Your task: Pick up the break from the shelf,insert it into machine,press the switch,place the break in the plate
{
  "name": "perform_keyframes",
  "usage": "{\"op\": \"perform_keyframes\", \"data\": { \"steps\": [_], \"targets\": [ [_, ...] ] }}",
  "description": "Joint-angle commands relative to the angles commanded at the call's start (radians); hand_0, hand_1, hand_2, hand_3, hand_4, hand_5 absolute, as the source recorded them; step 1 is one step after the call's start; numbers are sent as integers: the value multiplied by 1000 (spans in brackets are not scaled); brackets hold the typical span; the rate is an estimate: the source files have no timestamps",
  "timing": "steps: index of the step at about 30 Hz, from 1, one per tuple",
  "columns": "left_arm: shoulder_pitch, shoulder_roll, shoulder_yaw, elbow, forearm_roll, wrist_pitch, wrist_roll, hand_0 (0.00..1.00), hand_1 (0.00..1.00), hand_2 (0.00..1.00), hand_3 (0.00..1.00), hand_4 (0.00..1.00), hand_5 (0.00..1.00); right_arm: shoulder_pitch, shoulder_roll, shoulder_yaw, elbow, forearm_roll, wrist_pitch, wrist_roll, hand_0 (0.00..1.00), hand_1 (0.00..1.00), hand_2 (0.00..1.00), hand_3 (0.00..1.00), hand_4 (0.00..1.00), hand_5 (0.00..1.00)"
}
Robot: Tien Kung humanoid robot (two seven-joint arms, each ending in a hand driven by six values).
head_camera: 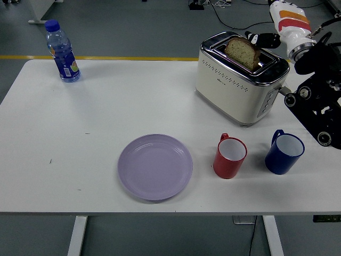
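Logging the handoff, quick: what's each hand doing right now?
Left hand: not in view.
Right hand: above and behind the toaster, holding nothing; the bread sits in the slot. Fingers open.

water bottle [62, 51] far left, upright | red mug [230, 156] beside blue mug [284, 152]
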Motion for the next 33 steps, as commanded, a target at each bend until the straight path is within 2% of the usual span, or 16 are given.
{"op": "perform_keyframes", "data": {
  "steps": [1, 3, 5, 6, 7, 12, 13, 18, 19, 24, 25, 33],
  "targets": [
    [2, 0, -4, 0, 5, -1, 1, 672, 691, 677, 553, 284, 870, -16, -15, 7, 23, 20, -30, -13, 494, 426, 538, 796, 489, 109],
    [5, -1, -12, 0, 15, -2, 2, 672, 691, 677, 553, 284, 870, -52, -47, 24, 72, 49, -97, -39, 494, 426, 538, 796, 489, 109],
    [9, -2, -17, 0, 22, -2, 3, 672, 691, 677, 553, 284, 870, -89, -75, 48, 117, 65, -140, -48, 494, 426, 538, 796, 489, 109],
    [11, -3, -20, 0, 24, -2, 4, 672, 691, 677, 553, 284, 870, -106, -88, 60, 136, 76, -152, -46, 494, 426, 538, 796, 489, 109],
    [13, -3, -24, 0, 27, -1, 5, 672, 690, 677, 553, 285, 871, -125, -100, 72, 156, 97, -161, -42, 345, 274, 398, 745, 332, 2],
    [20, -6, -44, 0, 59, -5, 9, 672, 690, 677, 553, 285, 871, -187, -133, 109, 196, 206, -171, 0, 345, 274, 398, 745, 332, 2],
    [20, -7, -47, 0, 64, -6, 10, 673, 689, 677, 553, 284, 871, -196, -136, 113, 201, 218, -172, 5, 258, 105, 257, 667, 343, 2],
    [26, -9, -56, 0, 77, -7, 11, 673, 689, 677, 553, 284, 871, -254, -151, 138, 240, 306, -174, 33, 258, 105, 257, 667, 343, 2],
    [27, -9, -57, 0, 80, -7, 12, 672, 689, 676, 552, 283, 872, -269, -155, 145, 249, 317, -171, 37, 193, 24, 168, 666, 380, 2],
    [33, -10, -59, 0, 85, -7, 11, 672, 689, 676, 552, 283, 872, -373, -176, 193, 302, 364, -160, 40, 193, 24, 168, 666, 380, 2],
    [34, -10, -59, 0, 84, -7, 11, 672, 689, 677, 552, 282, 872, -397, -182, 204, 310, 361, -155, 36, 161, 2, 137, 655, 367, 2],
    [41, -13, -60, 0, 92, -6, 11, 672, 688, 677, 552, 282, 873, -478, -183, 199, 292, 331, -99, 23, 155, 2, 124, 633, 358, 2]
  ]
}}
